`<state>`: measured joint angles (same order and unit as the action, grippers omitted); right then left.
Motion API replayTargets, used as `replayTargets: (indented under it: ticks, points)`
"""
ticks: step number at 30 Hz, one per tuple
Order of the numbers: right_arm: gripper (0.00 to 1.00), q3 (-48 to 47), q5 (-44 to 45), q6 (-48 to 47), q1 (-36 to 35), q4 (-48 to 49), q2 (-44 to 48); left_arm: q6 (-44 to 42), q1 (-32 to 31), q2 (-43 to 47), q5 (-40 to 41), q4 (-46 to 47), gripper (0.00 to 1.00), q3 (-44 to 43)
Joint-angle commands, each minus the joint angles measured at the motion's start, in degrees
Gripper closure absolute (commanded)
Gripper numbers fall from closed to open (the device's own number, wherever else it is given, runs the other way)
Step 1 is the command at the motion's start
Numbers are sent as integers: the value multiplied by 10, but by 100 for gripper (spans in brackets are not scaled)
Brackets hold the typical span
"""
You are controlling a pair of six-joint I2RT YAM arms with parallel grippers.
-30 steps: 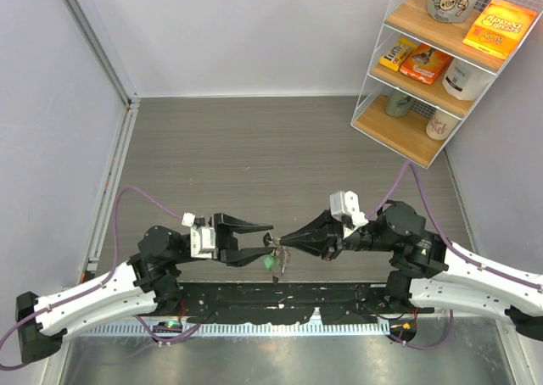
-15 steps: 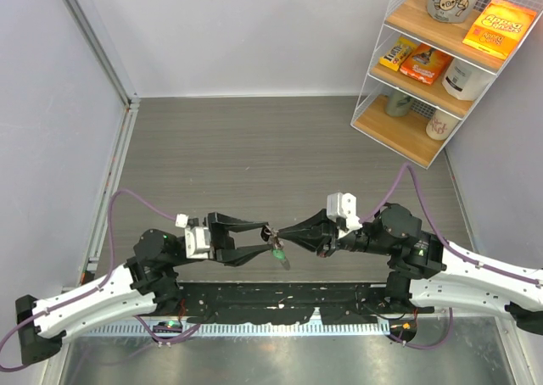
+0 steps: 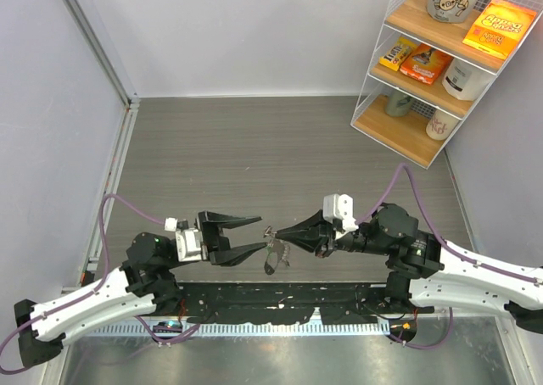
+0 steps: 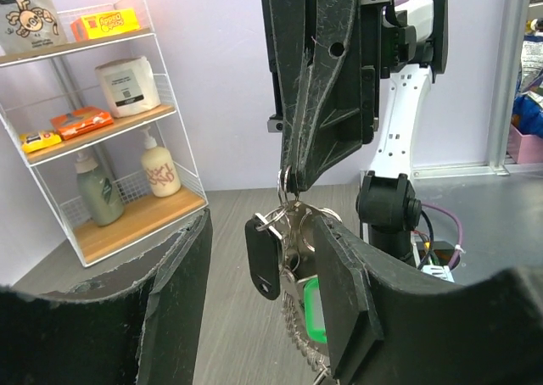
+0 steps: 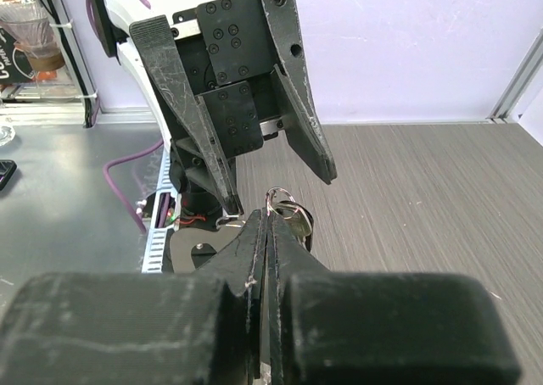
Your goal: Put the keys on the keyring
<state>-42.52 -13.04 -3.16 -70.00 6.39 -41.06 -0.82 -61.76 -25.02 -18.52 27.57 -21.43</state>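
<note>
1. Presently, the right tool (image 3: 271,234) is clenched on the keyring (image 5: 279,200), held above the near middle of the surface (image 3: 280,147); the keys (image 4: 264,262) hang beneath it.
2. The left tool (image 3: 260,234) is released, fingers (image 4: 339,292) spread just left of the keys.
3. Handling, judged: light, rigid, slippery metal that swings freely; grip a key by its dark head.
4. The wire rack (image 3: 399,135), far right, holds boxes (image 3: 501,29) and bottles (image 4: 159,166).

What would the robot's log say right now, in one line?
right end effector: shut on keyring | keys: hanging from keyring | left end effector: open, empty, near keys
</note>
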Motion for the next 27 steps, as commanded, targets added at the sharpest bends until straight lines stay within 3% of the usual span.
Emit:
replayTargets:
  ticks: [1, 18, 27]
  points:
    - [95, -15, -8, -7, -3, 37, -1, -8, -2, -13, -12, 32, 43, -12]
    - [95, -9, -1, -12, -4, 41, -1, 5, -1, -27, -53, 57, 43, -22]
    - [95, -9, -4, -14, -4, 42, -7, 5, -1, -30, -56, 51, 48, -30]
